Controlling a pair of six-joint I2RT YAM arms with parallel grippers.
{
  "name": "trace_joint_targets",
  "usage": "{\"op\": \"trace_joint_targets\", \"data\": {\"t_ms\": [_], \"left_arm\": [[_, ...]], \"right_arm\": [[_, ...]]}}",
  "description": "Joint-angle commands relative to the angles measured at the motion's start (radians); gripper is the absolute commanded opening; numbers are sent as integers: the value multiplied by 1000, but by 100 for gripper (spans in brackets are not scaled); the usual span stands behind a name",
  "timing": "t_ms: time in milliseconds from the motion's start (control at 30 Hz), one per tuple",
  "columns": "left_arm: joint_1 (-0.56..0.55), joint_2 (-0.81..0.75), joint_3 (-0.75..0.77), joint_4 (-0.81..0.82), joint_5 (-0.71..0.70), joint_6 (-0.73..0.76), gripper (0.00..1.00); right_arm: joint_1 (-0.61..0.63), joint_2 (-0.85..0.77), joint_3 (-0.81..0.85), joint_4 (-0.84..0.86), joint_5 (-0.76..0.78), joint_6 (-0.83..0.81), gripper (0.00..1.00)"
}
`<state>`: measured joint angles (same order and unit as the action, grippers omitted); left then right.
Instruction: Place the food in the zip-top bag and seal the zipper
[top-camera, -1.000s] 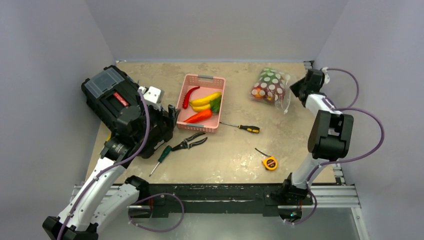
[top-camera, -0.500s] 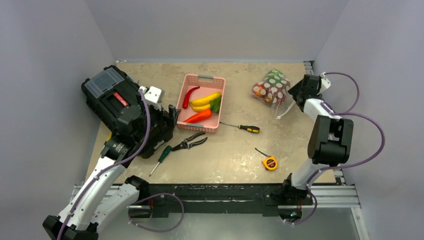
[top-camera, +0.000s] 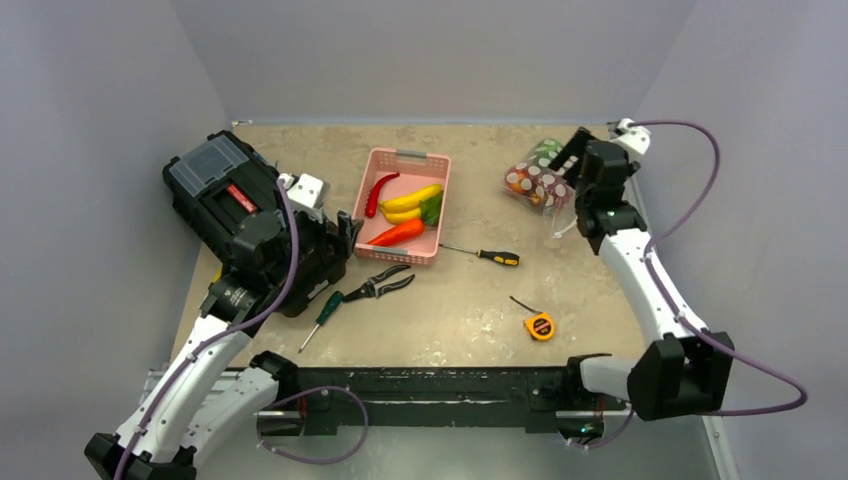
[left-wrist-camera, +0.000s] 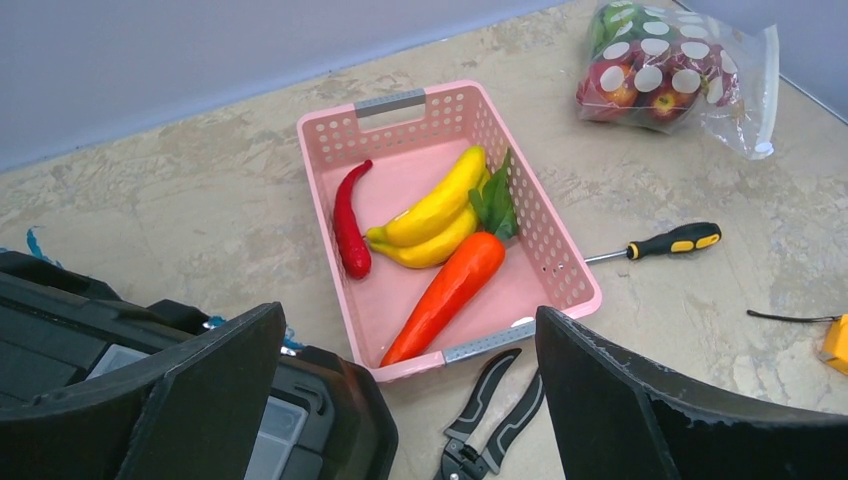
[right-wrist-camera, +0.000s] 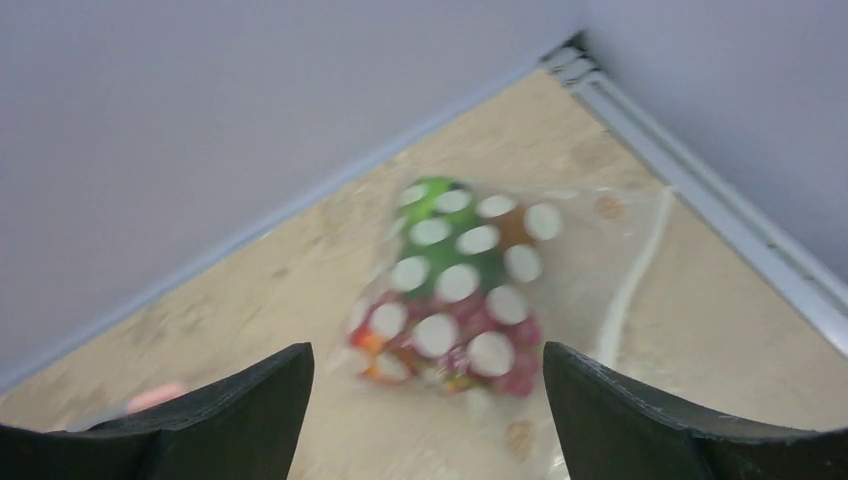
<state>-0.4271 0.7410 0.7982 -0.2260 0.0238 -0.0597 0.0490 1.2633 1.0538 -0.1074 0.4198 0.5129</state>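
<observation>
Near edge first. At 5 o'clock on the desk (top-camera: 450, 310) lies a yellow tape measure (top-camera: 540, 326). At 7 o'clock lie a green-handled screwdriver (top-camera: 322, 312) and pliers (top-camera: 380, 287), and a black-and-yellow screwdriver (top-camera: 490, 257) lies near centre. None of these looks to belong to the task. The left claw (left-wrist-camera: 408, 330) hangs at 9 o'clock by the edge of a black toolbox (top-camera: 225, 200), its fingers spread wide and holding nothing. Just beyond it, toward 11 o'clock, the pink basket (left-wrist-camera: 445, 108) holds a red chili (left-wrist-camera: 347, 222), bananas (left-wrist-camera: 430, 215) and a carrot (left-wrist-camera: 445, 290), all loose and none bagged. Farther out, at 1 o'clock near the back right corner, the zip-top bag (top-camera: 538, 172) lies on the desk, bulging with food: red apples (left-wrist-camera: 640, 88) and something green show between the white dots. The right claw (right-wrist-camera: 420, 385) hangs over the bag's 3 o'clock edge with its fingers apart, gripping nothing. Its wrist view is blurred; the bag sits ahead between the fingers, and no contact is evident. The zipper (right-wrist-camera: 632, 275) shows as a pale strip along the bag's 3 o'clock side, and I cannot tell whether it is pressed shut. Judgement: filling is at least partly done, and fully done only if the basket produce is not meant to go in. Sealing probably remains, and the right claw is the one placed to take it up.
</observation>
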Motion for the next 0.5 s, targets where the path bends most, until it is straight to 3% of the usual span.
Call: {"op": "trace_joint_targets", "data": {"t_ms": [0,133,233,333,467], "left_arm": [[-8,-19,30,27,7,-8,95],[-13,-38,24,31,-14,-3,95],[-13,-64,17,38,-33,2,95],[-15,-108,7,45,-85,-2,96],[-13,-193,8,5,-138,-62,96]], "right_arm": [[190,-93,1,-17,25,-105,86],[270,-192,-26,-18,-126,-114,88],[277,-280,-57,-19,-245,-133,90],[276,-386,-87,-34,-355,-184,98],[276,-508,-94,-85,-416,-230,99]]}}
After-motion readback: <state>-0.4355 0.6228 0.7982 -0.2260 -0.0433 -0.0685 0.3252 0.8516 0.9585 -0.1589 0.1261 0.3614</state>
